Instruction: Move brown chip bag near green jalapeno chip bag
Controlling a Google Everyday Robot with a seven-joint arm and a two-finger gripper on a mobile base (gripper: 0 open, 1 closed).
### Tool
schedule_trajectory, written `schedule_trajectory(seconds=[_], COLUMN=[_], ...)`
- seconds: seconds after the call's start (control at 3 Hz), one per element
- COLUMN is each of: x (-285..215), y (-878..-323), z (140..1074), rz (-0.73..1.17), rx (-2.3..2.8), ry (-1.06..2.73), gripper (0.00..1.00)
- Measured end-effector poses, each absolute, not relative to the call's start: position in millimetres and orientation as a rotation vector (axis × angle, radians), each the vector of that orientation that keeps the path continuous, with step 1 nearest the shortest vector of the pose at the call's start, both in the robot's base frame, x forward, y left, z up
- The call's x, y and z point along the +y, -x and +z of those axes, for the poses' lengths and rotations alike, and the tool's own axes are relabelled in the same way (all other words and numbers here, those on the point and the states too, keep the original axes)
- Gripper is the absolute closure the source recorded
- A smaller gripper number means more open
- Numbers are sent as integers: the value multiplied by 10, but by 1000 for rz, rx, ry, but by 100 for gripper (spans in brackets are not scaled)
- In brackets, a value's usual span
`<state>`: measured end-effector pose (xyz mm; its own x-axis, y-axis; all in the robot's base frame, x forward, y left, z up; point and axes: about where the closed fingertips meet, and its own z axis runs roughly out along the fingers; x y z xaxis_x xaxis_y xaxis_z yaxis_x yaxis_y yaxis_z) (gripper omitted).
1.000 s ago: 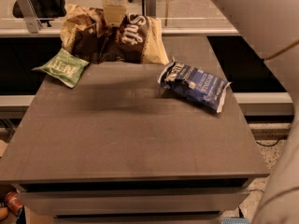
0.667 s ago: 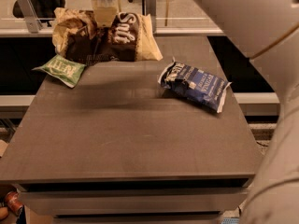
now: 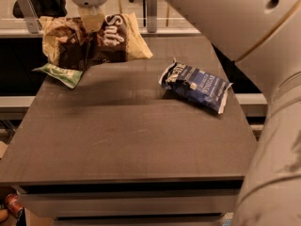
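The brown chip bag is large, crinkled, dark brown with cream ends and white script lettering. It hangs at the far left of the table, just above the surface. My gripper comes down from the top of the view and is shut on the bag's upper middle. The green jalapeno chip bag is small and light green. It lies at the table's far left edge, right below and partly under the brown bag's left end.
A dark blue chip bag lies on the right part of the dark grey table. My white arm fills the right side and top right. A railing and chairs stand behind the table.
The brown bag and my gripper have moved left, so the bag now overlaps the green bag. The blue bag has not moved.
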<state>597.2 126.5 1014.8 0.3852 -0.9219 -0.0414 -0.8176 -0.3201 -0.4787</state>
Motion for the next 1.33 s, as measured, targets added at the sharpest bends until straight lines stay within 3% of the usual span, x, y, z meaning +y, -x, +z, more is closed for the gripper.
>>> schedule_trajectory(seconds=[1.33], x=[1601], y=[-6269], z=[9835], rz=[-232], rx=[1394], ry=[2263], gripper=[100])
